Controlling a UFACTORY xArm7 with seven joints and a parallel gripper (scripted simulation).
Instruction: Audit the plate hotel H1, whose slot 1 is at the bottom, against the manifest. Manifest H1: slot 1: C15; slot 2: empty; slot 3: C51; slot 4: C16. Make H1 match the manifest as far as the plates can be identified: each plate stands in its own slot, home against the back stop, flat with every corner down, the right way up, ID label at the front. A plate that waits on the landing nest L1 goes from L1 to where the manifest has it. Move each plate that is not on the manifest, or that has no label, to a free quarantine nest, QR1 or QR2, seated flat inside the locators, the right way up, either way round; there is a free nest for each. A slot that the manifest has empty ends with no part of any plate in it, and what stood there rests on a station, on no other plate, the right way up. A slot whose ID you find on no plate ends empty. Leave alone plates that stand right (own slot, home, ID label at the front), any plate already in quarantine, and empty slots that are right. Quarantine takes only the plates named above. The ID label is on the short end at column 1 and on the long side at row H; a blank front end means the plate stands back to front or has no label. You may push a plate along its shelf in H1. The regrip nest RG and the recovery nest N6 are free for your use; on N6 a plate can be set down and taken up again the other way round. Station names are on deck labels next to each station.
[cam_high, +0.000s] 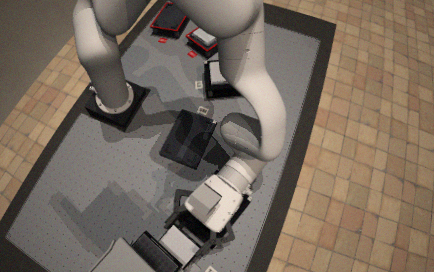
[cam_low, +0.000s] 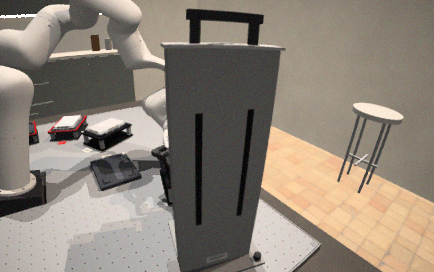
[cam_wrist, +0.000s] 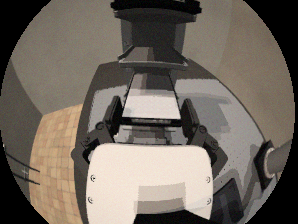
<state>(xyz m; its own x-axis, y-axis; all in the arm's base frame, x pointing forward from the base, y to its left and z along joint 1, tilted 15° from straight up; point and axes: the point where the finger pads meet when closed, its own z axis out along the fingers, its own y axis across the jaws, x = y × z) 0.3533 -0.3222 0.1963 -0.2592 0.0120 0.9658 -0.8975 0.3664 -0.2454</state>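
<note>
The plate hotel H1 (cam_high: 131, 253) stands at the near edge of the deck. The exterior view shows its tall grey back wall (cam_low: 220, 150), which hides the slots. My gripper (cam_high: 189, 234) is at the hotel's open front, shut on the long sides of a white plate (cam_high: 176, 246). In the wrist view the plate (cam_wrist: 152, 111) lies flat between the two dark fingers, with the hotel (cam_wrist: 154, 23) straight ahead. I cannot read any label on the plate or tell which slot it is level with. In the exterior view only a dark part of the gripper (cam_low: 164, 159) shows beside the hotel.
Two red-framed nests are at the far end: one dark (cam_high: 168, 17), one holding a white plate (cam_high: 202, 39). A black nest with a white plate (cam_high: 218, 76) is nearer. A dark empty nest (cam_high: 189, 138) lies mid-deck. The arm's base (cam_high: 116, 100) stands at the left.
</note>
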